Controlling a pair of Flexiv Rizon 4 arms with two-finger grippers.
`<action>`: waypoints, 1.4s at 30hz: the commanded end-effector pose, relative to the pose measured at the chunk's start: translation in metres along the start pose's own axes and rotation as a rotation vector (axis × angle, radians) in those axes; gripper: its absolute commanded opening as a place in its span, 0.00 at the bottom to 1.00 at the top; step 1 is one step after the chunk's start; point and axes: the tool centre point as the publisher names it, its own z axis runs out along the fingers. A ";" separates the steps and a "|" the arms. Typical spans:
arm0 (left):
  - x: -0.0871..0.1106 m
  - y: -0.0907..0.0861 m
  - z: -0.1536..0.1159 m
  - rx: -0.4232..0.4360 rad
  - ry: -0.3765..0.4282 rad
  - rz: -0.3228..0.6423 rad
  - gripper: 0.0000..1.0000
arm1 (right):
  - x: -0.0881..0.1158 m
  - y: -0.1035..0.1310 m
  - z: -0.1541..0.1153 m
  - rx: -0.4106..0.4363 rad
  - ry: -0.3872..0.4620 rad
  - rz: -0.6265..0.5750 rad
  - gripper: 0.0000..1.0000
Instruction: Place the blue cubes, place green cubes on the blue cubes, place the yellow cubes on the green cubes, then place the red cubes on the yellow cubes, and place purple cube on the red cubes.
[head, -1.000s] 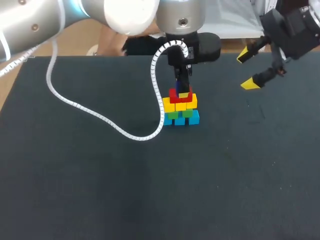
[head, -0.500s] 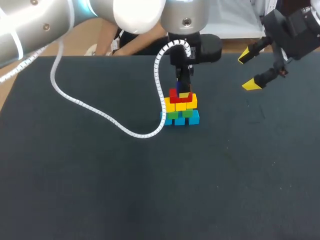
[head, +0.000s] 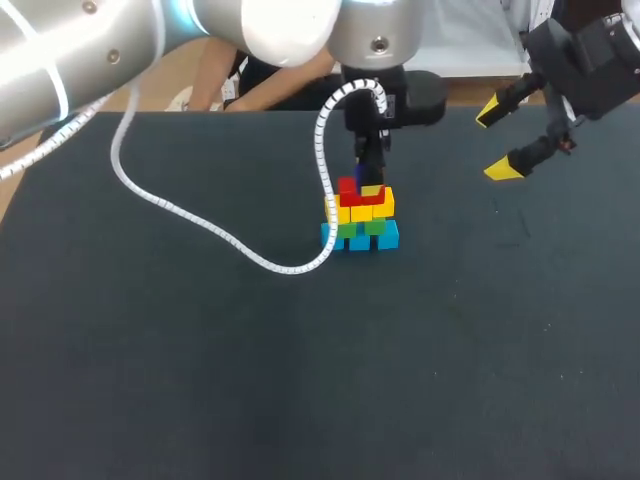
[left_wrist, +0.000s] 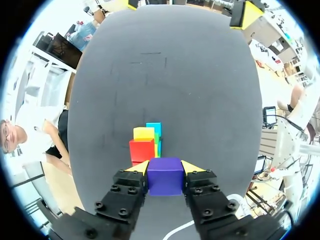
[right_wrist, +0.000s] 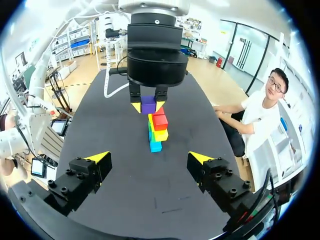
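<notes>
A stepped stack stands mid-table: blue cubes (head: 362, 238) at the bottom, green cubes (head: 358, 228) on them, then yellow cubes (head: 360, 209), with red cubes (head: 350, 189) on top. My left gripper (head: 367, 176) hangs right over the red layer, shut on the purple cube (left_wrist: 165, 175). In the right wrist view the purple cube (right_wrist: 148, 104) sits just above the red cube (right_wrist: 160, 120); whether they touch I cannot tell. My right gripper (head: 497, 140) hovers open to the right of the stack, holding nothing.
The left arm's white coiled cable (head: 210, 235) loops down onto the black table (head: 300, 380) left of the stack. The right gripper's yellow tip (left_wrist: 243, 13) shows far to the right of the left gripper.
The left arm's upper body has shifted a little to the right, while its gripper stays over the stack with the purple cube. The right arm has not moved.
</notes>
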 end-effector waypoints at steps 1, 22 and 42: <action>0.001 0.002 0.001 0.002 -0.001 -0.001 0.00 | 0.000 0.000 0.000 0.000 -0.002 0.000 1.00; -0.003 0.007 0.006 0.006 0.002 0.011 0.00 | 0.000 0.000 0.000 0.000 -0.002 0.000 1.00; -0.004 0.012 0.011 0.013 0.008 0.011 0.00 | 0.000 0.000 0.000 0.000 -0.002 0.000 1.00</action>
